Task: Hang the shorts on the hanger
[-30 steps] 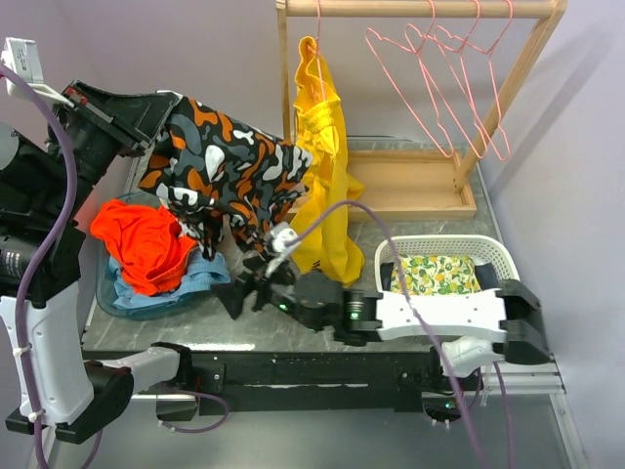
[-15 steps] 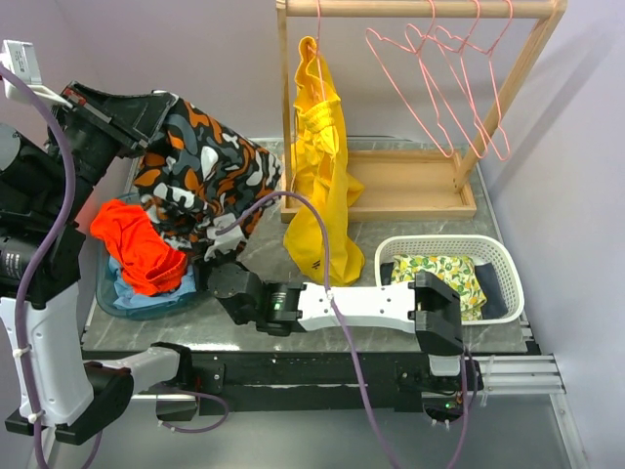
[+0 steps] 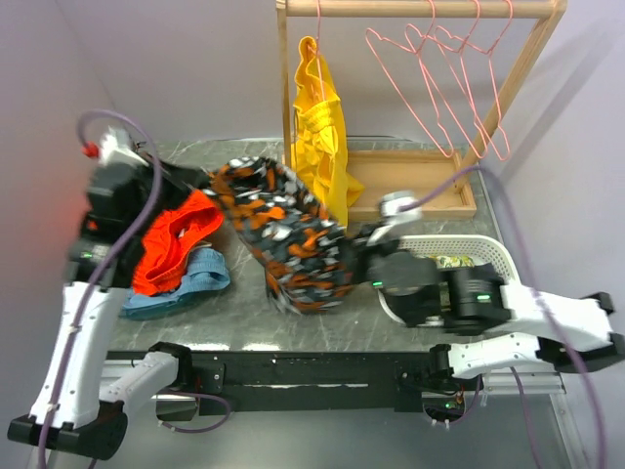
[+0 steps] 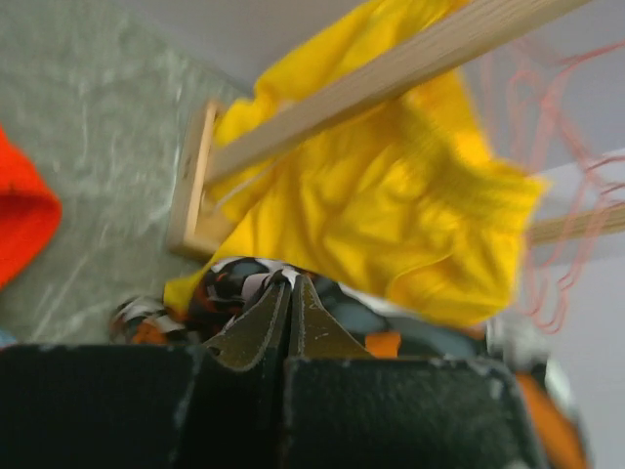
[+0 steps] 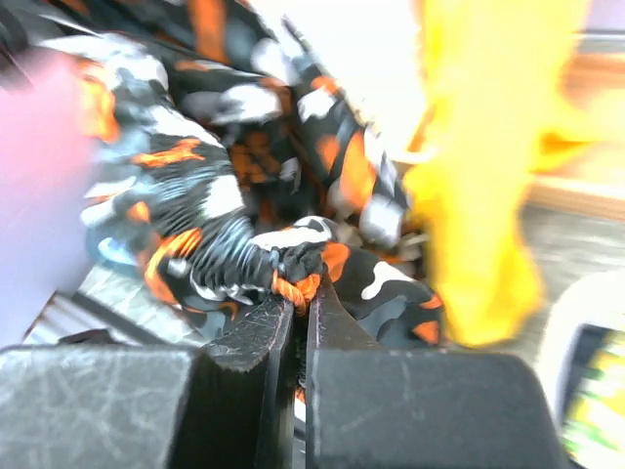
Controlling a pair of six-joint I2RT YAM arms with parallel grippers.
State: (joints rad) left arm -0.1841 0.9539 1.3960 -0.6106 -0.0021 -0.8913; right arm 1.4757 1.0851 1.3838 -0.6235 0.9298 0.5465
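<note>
On the left, the left gripper [image 4: 289,293] is pinched shut on one edge of the shorts [image 3: 288,234], just beside a heap of orange-red cloth [image 3: 171,239]. From there the shorts run as a broad piece of cloth across the middle, held well above the table. They end at the right gripper [image 5: 301,293], whose jaws are closed on a bunched fold. I'd guess they are held at two ends so the fabric can be spread out before it goes up.

The print is black with orange, white and grey blotches, all crumpled. Behind hangs a yellow garment [image 3: 317,127] on the wooden rack [image 3: 420,8]. The pink wire hangers [image 3: 410,98] wait further right on the rail, well apart from the shorts.
</note>
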